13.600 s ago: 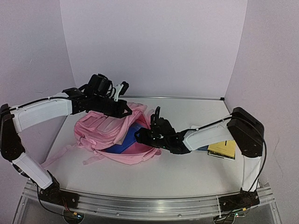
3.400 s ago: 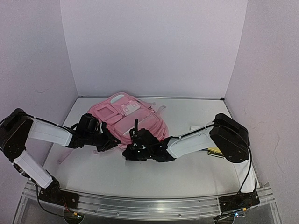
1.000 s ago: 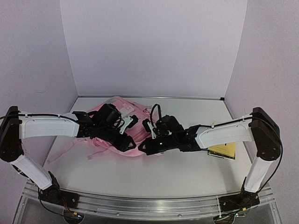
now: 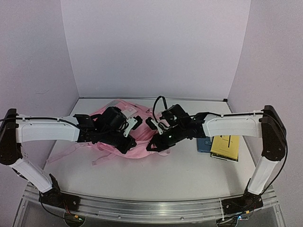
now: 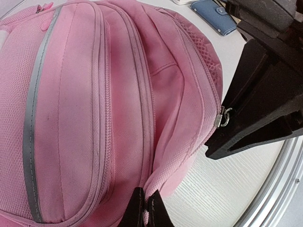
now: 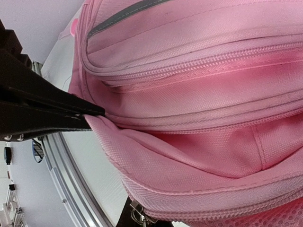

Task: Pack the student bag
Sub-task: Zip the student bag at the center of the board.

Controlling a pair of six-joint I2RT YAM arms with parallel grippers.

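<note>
From above, the student bag lies flat on the table between the two arms. The left gripper and the right gripper are both down on its near edge, close together. A blue wallet and a yellow book lie on the near side of the right arm, partly under it, apparently not yet packed. In the left wrist view, the left gripper's jaws are pressed shut on a fold of pink fabric at the bag's rim, while the right gripper just beside it nips the metal zip pull. I judge that the left is bracing the cloth so the zip can run. The right wrist view agrees: the bag fills the frame, the zip pull sits pinched at that gripper's own fingertips, and the left gripper bites the seam close by.
</note>
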